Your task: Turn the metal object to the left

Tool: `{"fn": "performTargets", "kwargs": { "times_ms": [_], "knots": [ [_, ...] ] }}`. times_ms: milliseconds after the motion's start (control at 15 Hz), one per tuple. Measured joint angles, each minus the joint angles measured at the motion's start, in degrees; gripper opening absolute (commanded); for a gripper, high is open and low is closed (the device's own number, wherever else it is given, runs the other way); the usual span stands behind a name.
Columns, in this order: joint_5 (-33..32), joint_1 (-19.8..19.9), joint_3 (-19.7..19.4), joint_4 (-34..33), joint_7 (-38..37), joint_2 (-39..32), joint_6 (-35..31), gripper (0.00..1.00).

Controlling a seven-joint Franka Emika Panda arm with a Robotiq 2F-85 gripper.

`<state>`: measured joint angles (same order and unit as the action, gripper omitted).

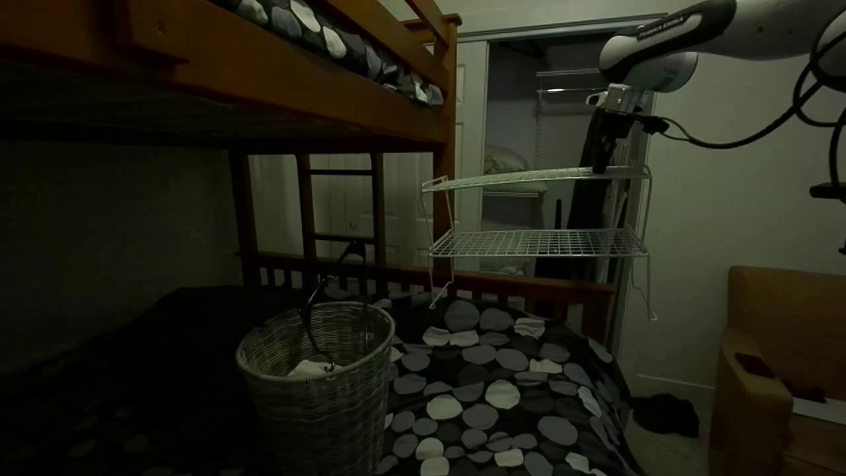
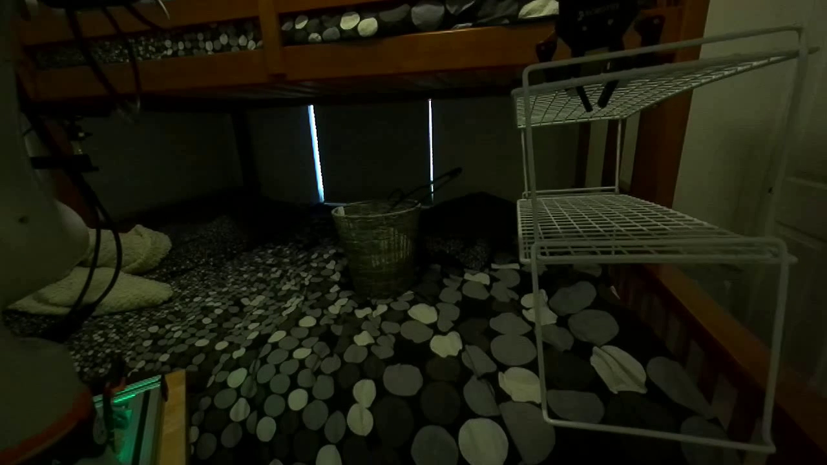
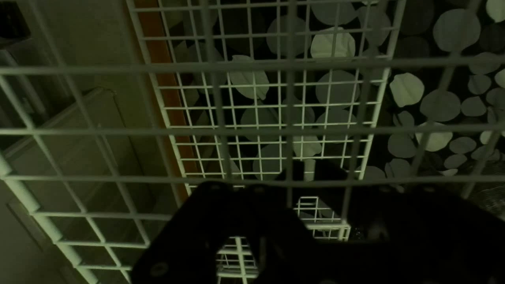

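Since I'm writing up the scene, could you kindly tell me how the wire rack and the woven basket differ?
Shape: the wire rack is a two-tier grid on thin legs; the woven basket is a round tub.
Size: the rack looks wider than the basket.
Contact: the gripper reaches through the rack's upper tier; the basket stands upright on the bed, apart from the gripper.
Shared: both show in both exterior views.

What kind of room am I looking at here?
A bedroom, most likely in someone's home. It has a wooden bunk bed, spotted bedding on both of its levels, and an open closet behind it.
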<state>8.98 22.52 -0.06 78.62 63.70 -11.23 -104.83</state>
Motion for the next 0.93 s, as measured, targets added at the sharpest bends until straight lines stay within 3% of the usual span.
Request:
{"fn": "performTargets", "kwargs": {
  "times_ms": [200, 267, 467, 533, 733, 933],
  "knots": [
    [3.48, 1.56, -0.37, 6.98, 3.09, 4.84, -2.43, 0.05],
    [4.61, 1.62, -0.34, 8.96, 4.65, 6.11, -2.69, 0.18],
    [6.84, -0.66, -1.93, 12.94, 8.46, 8.56, -2.75, 0.18],
    [7.0, -1.0, -2.06, 13.43, 8.66, 8.86, -2.76, 0.04],
    [5.66, -2.62, -3.54, 14.02, 9.02, 8.29, -1.86, 0.04],
    [3.94, -3.99, -5.67, 14.8, 14.7, 6.82, 2.25, 0.04]
  ]
}}
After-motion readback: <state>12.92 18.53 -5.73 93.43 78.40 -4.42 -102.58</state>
